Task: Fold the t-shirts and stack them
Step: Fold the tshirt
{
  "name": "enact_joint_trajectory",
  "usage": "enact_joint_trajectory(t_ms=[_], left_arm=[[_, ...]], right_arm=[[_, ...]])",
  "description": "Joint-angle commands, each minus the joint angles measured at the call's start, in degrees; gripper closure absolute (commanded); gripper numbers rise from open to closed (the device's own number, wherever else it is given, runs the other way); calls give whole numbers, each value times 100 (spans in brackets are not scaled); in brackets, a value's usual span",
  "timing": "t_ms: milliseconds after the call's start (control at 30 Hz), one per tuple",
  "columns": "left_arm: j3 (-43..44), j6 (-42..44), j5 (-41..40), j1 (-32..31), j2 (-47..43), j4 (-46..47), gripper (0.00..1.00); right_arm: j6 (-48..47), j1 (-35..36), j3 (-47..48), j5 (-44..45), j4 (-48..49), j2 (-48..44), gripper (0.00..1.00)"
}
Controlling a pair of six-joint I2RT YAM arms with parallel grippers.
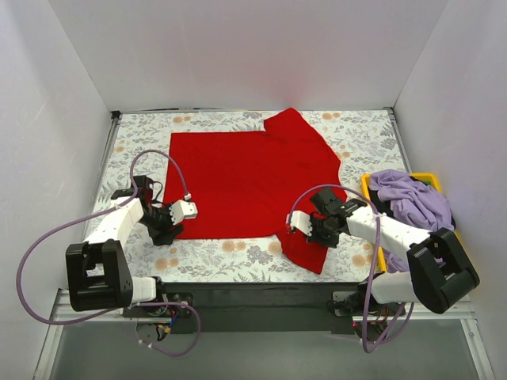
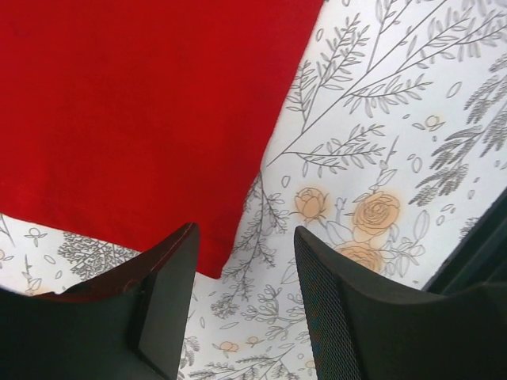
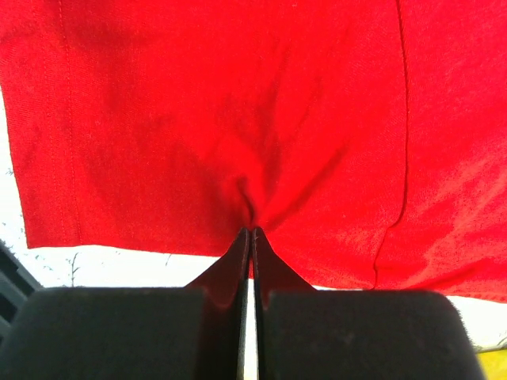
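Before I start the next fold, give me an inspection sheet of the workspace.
Surface: floral table cover, lying flat.
Job's things: red t-shirt spread out; lilac t-shirt bunched in the yellow bin.
Clutter: the yellow bin at the right edge; nothing else seen.
Claws: left claw open at the red t-shirt's near left corner, gripping nothing; right claw shut, pinching the red t-shirt near its near right side.
Cables: purple cables loop off both arms.
Surroundings: white walls on three sides.
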Motion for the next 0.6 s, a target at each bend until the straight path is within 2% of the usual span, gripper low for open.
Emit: enact_joint_trajectory(t_ms=[0,400,467,567], left_arm=[[-90,376,-171,43,-16,294,50],[-731,657,-768,96,-43,971,51],[-898,701,-830,113,-60,1164,53],[-995,789,-787,122,-87,1182,61]], right_arm=[[124,46,133,-103,-413,-135,99],[124,46,265,-121,-492,-3,99],[124,37,274,-138,-510,-3,99],[115,46,256,-156,-545,-47,99]])
